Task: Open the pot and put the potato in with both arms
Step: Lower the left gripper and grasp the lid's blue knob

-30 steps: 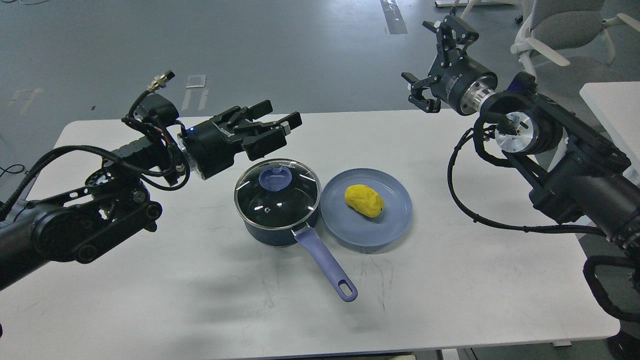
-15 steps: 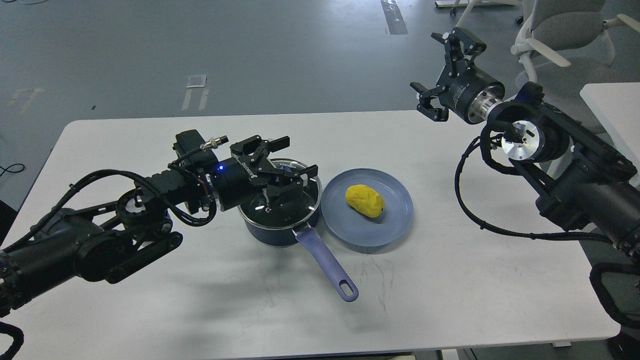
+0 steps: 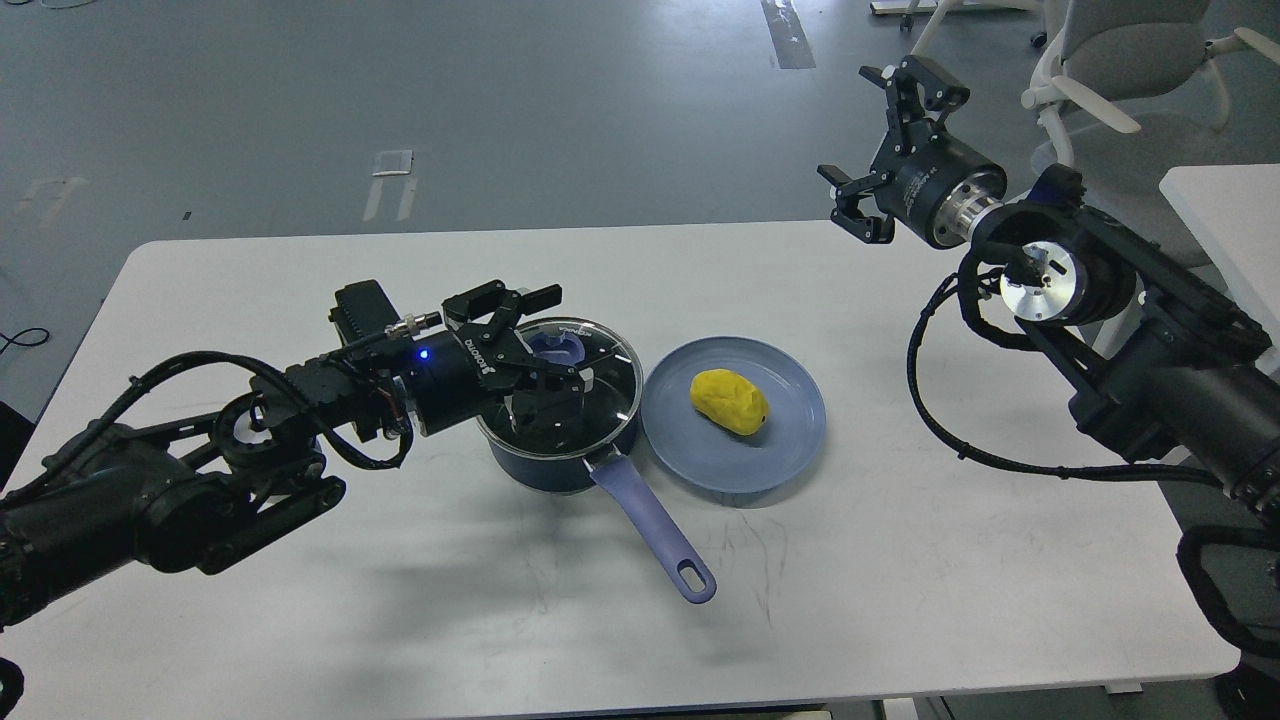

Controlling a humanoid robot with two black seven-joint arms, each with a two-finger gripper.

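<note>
A dark blue pot point(image 3: 556, 462) with a purple handle point(image 3: 655, 530) stands mid-table, covered by a glass lid point(image 3: 605, 385) with a purple knob point(image 3: 553, 347). My left gripper point(image 3: 550, 345) is open, its fingers reaching over the lid on either side of the knob, which they partly hide. A yellow potato point(image 3: 729, 400) lies on a blue plate point(image 3: 790, 440) just right of the pot. My right gripper point(image 3: 880, 140) is open and empty, held high above the table's far right edge.
The white table point(image 3: 900, 560) carries only the pot and plate. A second white table point(image 3: 1220, 215) and office chairs point(image 3: 1110, 60) stand at the far right.
My left gripper came down from behind the pot onto the lid, then drew slightly left, settling around the knob. The right gripper shifted slightly right and stayed high.
</note>
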